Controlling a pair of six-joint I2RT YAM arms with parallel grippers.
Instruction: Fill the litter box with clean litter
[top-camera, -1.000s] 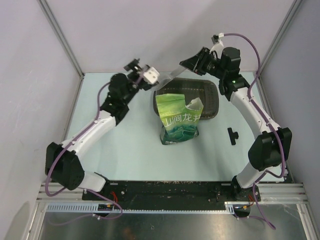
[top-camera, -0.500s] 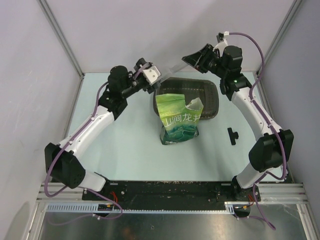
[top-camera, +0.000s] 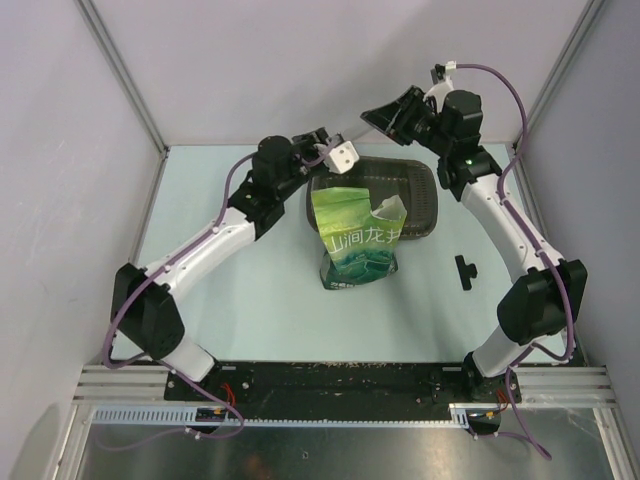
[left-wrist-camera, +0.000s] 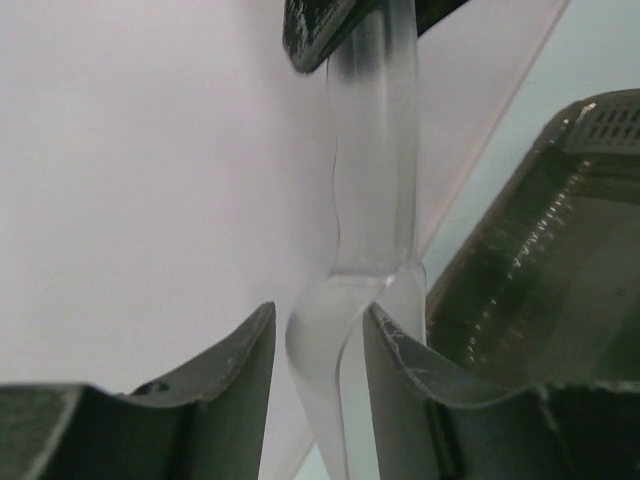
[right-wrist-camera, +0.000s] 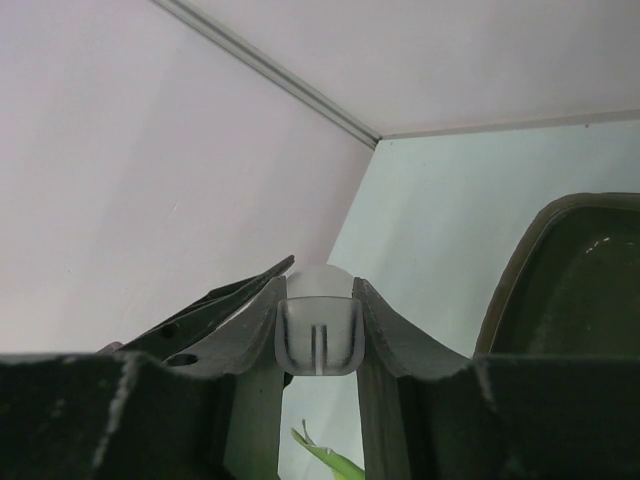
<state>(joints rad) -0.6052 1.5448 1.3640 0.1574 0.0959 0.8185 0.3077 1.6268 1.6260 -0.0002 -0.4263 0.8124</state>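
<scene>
**A:** From above, where is the box?

**B:** The box (top-camera: 428, 190) sits at the far middle of the table (top-camera: 250, 260). It is dark and shallow, with a rounded raised rim and a ribbed floor. A green bag (top-camera: 358, 240) stands right at its near edge and covers part of it, its top torn open. I see no litter in the box.

**A:** And the arms?

**B:** The left gripper (top-camera: 328, 138) and right gripper (top-camera: 375, 117) meet almost tip to tip above the box's far left corner.

**A:** Left wrist?

**B:** A clear scoop (left-wrist-camera: 370, 180) is pinched at the top of the frame by the right's jaws. Its handle runs down to the wider scoop end between the left fingers (left-wrist-camera: 240, 350). One finger seems to touch it and the other shows a sliver of gap, so I cannot tell if the left is clamped yet. The box lies to the right, its glossy floor bare of grains.

**A:** Right wrist?

**B:** The jaws are closed on the scoop handle's rounded end. The box rim curves in at the right.

**A:** How will things handle?

**B:** No litter shows anywhere, so I'd guess it is inside the bag. Loose dry grains flow and cannot be gripped, so they must ride in the scoop or pour out. The scoop looks stiff, light and slick, so I'd grip the handle squarely. The box looks rigid but light enough to slide if nudged, and the rim is the place to hold it.
</scene>
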